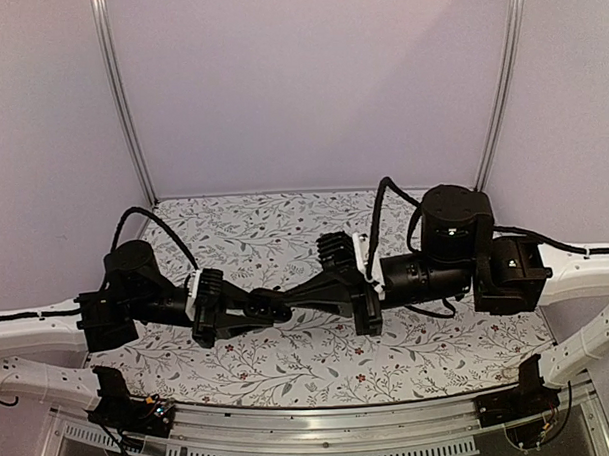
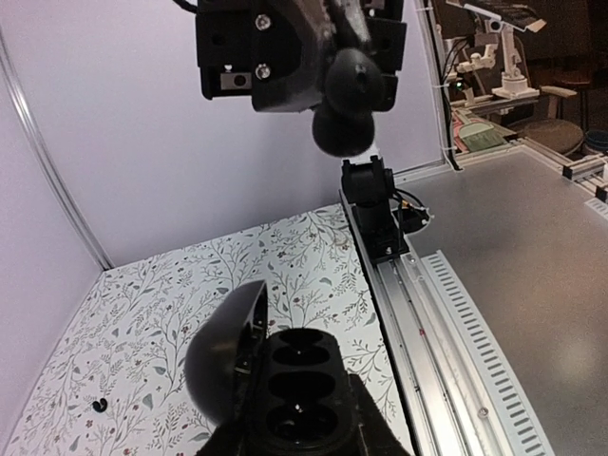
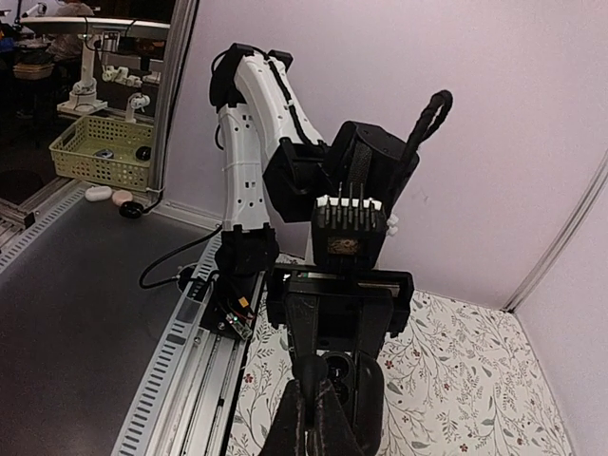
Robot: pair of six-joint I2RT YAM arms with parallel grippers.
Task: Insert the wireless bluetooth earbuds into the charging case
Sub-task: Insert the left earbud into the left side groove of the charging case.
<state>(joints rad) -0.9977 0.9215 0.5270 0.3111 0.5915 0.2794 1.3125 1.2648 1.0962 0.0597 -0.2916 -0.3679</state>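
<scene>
- The charging case (image 2: 285, 380) is black and glossy. Its rounded lid (image 2: 220, 366) is swung open to one side, and a row of dark round wells faces up.
- The left gripper (image 2: 299, 442) holds the case above the table (image 2: 180, 285), with one finger against each side of the body.
- One earbud (image 2: 99, 406) is a tiny black speck lying on the floral cloth, well apart from the case and near the wall. A second bud cannot be picked out in any view.
- Only the left wrist view shows the loose bud. In the top view the two arms meet at mid-table and their dark bodies hide the bud.
- The right gripper (image 3: 309, 404) hangs just over the case. The right wrist view shows its fingers drawn together, leaving only a thin seam. Whether anything tiny is pinched there cannot be told.
- The right wrist view alone shows the white left arm (image 3: 249, 133) rising behind the case, and a pale green basket (image 3: 100, 152) far off beyond the table.
- A slotted metal rail (image 2: 418, 313) runs along the table's near edge.
</scene>
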